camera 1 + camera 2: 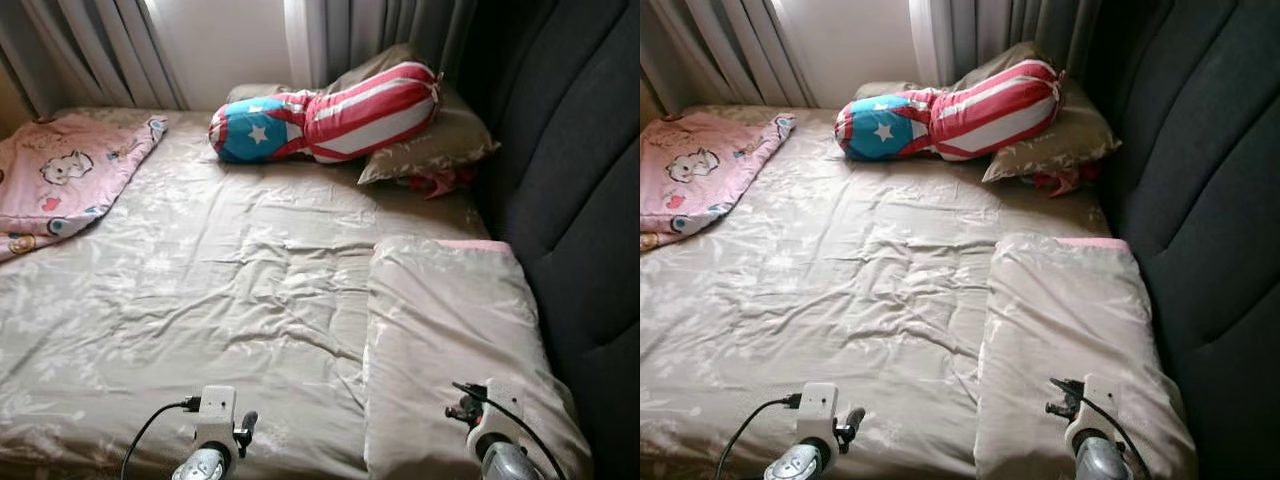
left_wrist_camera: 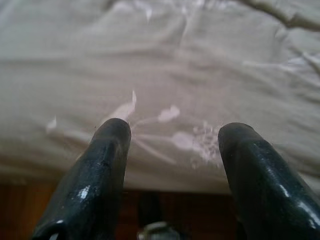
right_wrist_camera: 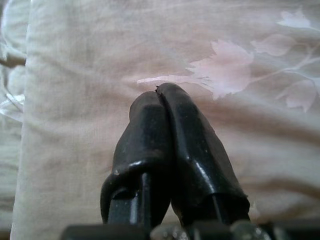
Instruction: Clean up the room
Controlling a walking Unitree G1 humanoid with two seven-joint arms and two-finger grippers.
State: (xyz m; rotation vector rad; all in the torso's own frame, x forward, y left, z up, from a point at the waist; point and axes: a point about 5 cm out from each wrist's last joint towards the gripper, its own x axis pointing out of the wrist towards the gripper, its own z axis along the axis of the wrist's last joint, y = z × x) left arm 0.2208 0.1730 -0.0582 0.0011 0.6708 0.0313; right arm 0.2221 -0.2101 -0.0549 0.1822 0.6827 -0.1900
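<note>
Left claw [image 2: 172,150] hangs open over the near edge of the bed [image 1: 200,300], its 2 fingers [image 2: 95,170] spread apart above the floral sheet with nothing between them. Right claw [image 3: 167,130] is closed on nothing, its fingertips pressed together just above the folded quilt [image 1: 450,330] that lies along the headboard [image 1: 580,200] side.

Risks, as I judge them: the closed right claw would only push or rumple the quilt if it came down as it is, so the neat fold could come undone. The left claw sits at the mattress edge, where a pinch would likely catch the sheet and drag it loose. A cable [image 1: 150,430] trails from the left wrist and could snag on bedding.

Further out, a star-and-stripe bolster [image 1: 320,115] rests on a pillow [image 1: 440,140], with something red [image 1: 435,182] tucked beneath, and a pink cartoon blanket [image 1: 70,175] lies at the far left.

No brand, label or writing can be read anywhere.
</note>
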